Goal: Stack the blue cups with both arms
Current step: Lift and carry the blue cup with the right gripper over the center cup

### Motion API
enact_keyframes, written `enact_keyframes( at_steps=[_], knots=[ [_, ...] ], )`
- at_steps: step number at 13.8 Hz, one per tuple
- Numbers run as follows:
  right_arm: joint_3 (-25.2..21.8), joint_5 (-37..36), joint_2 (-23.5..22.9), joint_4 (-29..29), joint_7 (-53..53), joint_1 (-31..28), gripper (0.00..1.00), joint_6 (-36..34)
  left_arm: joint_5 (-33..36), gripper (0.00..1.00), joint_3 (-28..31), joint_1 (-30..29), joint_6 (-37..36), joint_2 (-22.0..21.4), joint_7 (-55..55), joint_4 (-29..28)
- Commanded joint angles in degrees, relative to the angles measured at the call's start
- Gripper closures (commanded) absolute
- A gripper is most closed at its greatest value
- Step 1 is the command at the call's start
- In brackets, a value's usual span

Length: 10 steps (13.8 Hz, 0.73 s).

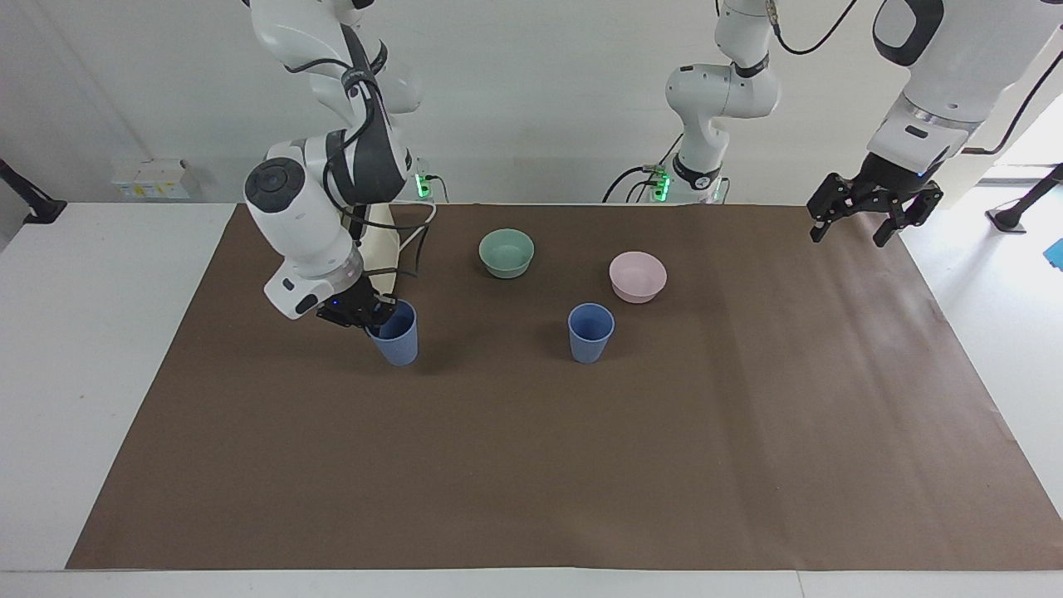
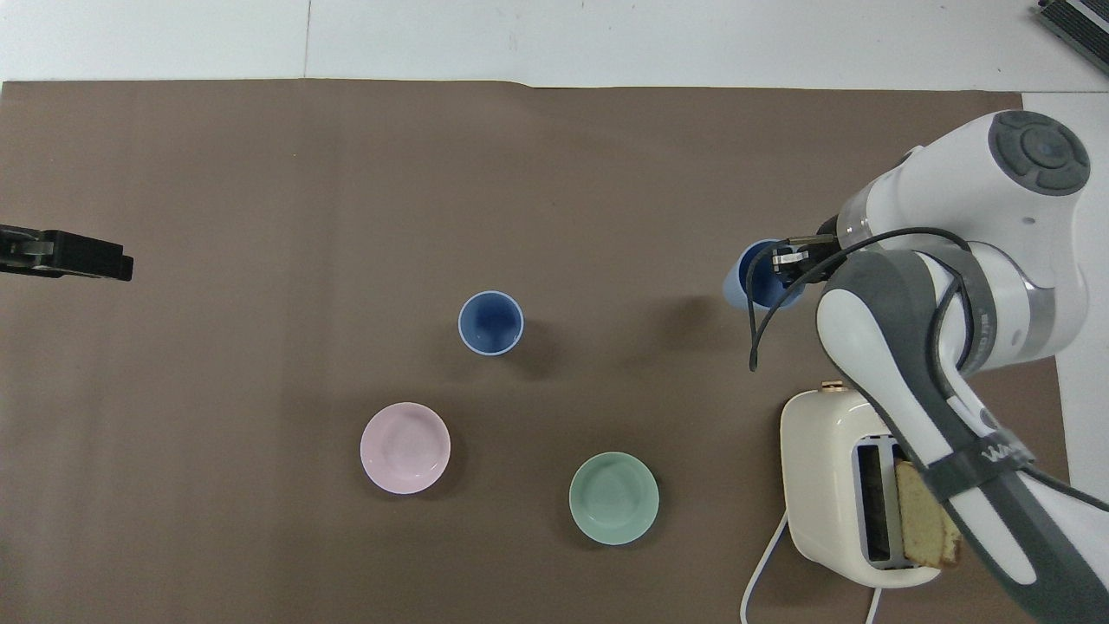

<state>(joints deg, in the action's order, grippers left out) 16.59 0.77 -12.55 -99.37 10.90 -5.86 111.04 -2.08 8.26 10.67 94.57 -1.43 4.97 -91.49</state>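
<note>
Right gripper (image 1: pixel 371 314) pinching rim of tilted, lifted blue cup (image 1: pixel 397 333); left gripper (image 1: pixel 864 218) spread, raised over mat (image 1: pixel 531 465) edge, wrist angled down.

The brown mat (image 1: pixel 531 465) lies bare from the standing cup (image 1: pixel 590 332) out to the table edge farthest from the robots, so a gripper can pass there freely. Nearer to the robots, the pink bowl (image 1: pixel 638 276) stands close beside this cup, and the green bowl (image 1: pixel 507 252) a little more apart. The toaster (image 2: pixel 853 485) with its cable (image 2: pixel 762 572) fills the corner at the right arm's end. Between the standing cup and the held cup (image 1: pixel 397 332) the mat is open. The left gripper (image 1: pixel 864 218) hangs high over the mat edge at its own end, well apart from all.
</note>
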Motion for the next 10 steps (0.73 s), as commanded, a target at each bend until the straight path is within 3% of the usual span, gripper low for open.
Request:
enact_keyframes(
  at_steps=[1, 4, 10],
  knots=[
    [0.2, 0.3, -0.6, 5.2, 8.3, 5.4, 1.00, -2.2, 0.6, 0.00, -0.6, -1.8, -2.7, 1.0, 1.4, 2.1],
    [0.2, -0.2, -3.1, 10.2, 12.3, 11.3, 1.00, -5.5, 0.8, 0.00, -0.4, -2.1, -4.0, 0.5, 3.3, 1.7],
    [0.3, -0.3, -7.1, 18.9, 17.1, 19.0, 1.00, -4.7, 0.8, 0.00, -0.3, -3.1, -4.1, 0.4, 3.6, 1.4]
  ],
)
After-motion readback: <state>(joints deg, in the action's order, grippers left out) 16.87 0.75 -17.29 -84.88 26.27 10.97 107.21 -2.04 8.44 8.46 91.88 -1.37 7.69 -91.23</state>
